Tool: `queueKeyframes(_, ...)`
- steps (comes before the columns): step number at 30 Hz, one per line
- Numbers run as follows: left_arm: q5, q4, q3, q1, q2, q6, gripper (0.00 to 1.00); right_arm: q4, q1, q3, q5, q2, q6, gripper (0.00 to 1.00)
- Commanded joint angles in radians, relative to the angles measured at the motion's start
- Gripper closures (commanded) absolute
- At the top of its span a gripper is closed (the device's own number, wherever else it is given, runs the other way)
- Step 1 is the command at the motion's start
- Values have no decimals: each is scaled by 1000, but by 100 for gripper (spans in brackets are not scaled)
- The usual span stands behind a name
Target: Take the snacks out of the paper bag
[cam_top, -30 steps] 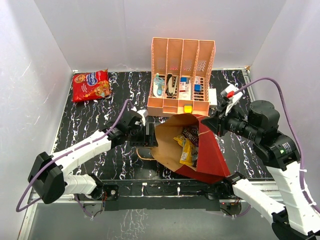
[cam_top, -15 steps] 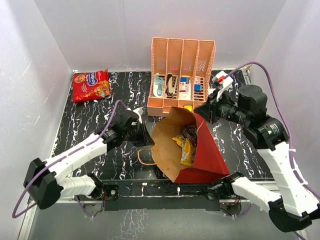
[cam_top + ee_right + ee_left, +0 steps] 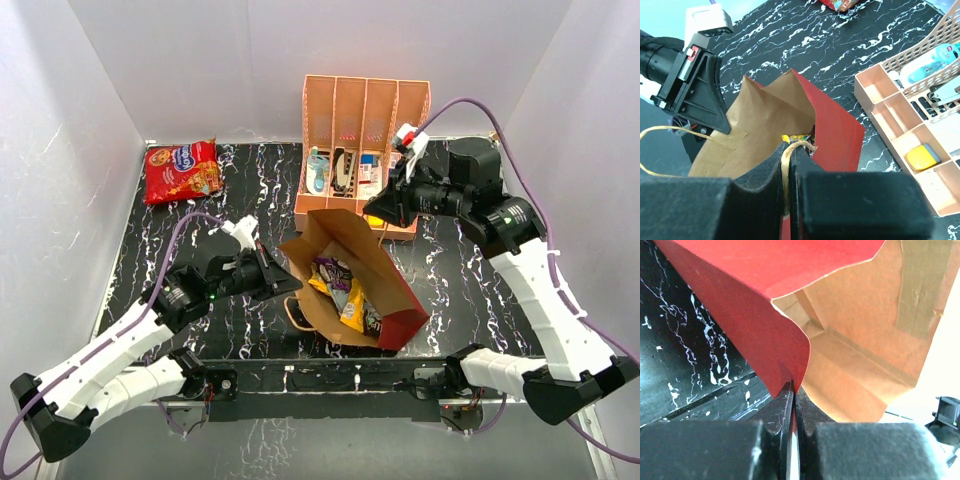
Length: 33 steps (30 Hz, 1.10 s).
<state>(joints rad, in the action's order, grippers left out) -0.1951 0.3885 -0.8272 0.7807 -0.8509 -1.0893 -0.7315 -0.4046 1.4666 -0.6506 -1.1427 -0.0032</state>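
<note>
The paper bag (image 3: 347,243), red outside and brown inside, leans in the middle of the table with its mouth facing up and back. Inside it lie several snacks (image 3: 341,291) in yellow, purple and brown wrappers. My left gripper (image 3: 291,284) is shut on the paper bag's left rim; up close the jaws (image 3: 794,390) pinch the red paper edge (image 3: 765,320). My right gripper (image 3: 376,214) holds the far rim up, shut on the twine handle (image 3: 788,150). A yellow packet (image 3: 796,138) peeks out just beyond it. One large red cookie bag (image 3: 182,170) lies flat at the back left.
The peach plastic rack (image 3: 365,120) with small blue-white items stands right behind the bag, close under my right wrist, and shows again as the rack (image 3: 900,115). A loose twine handle (image 3: 296,318) hangs at the bag's near side. White walls enclose the table.
My left gripper closed on the bag's left rim. My right gripper lifted the handle up and back toward the rack, and the bag swung more upright with its mouth shifted left.
</note>
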Motion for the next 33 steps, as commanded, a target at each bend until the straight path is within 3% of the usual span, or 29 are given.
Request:
queueKeyframes(1, -79, -79, 63, 42, 34, -24, 100, -11, -3, 70, 27, 9, -159, 92)
queueKeyframes(5, -105, -131, 107, 84, 23, 26, 100, -23, -2, 43, 280, 33, -194, 92)
queueKeyframes(11, -146, -139, 23, 96, -80, 177, 100, -126, -2, 204, 457, -30, -239, 92)
queueKeyframes(15, -127, -149, 28, 96, -72, 237, 100, -120, -2, 221, 496, -55, -246, 92)
queueKeyframes(19, -129, -140, 83, 96, -67, 258, 100, -101, -2, 200, 346, -62, -175, 92)
queueKeyframes(20, -118, -117, 95, 96, -53, 264, 97, -74, -1, 169, 283, -49, -152, 92)
queueKeyframes(21, -101, -92, 109, 97, -35, 275, 83, -48, -2, 115, 185, -30, -119, 92)
queueKeyframes(23, -39, 5, 112, 96, 17, 322, 68, 28, -2, 21, 46, 20, -60, 92)
queueKeyframes(25, 44, 128, 79, 96, 65, 381, 45, 117, -3, -114, -83, 73, 14, 92)
queueKeyframes(27, 113, 246, 5, 96, 97, 432, 32, 177, -3, -204, -110, 120, 73, 92)
queueKeyframes(29, 180, 349, -78, 97, 107, 466, 22, 227, -3, -268, -115, 164, 121, 92)
queueKeyframes(33, 221, 420, -226, 97, 102, 505, 17, 314, -2, -331, -147, 221, 199, 92)
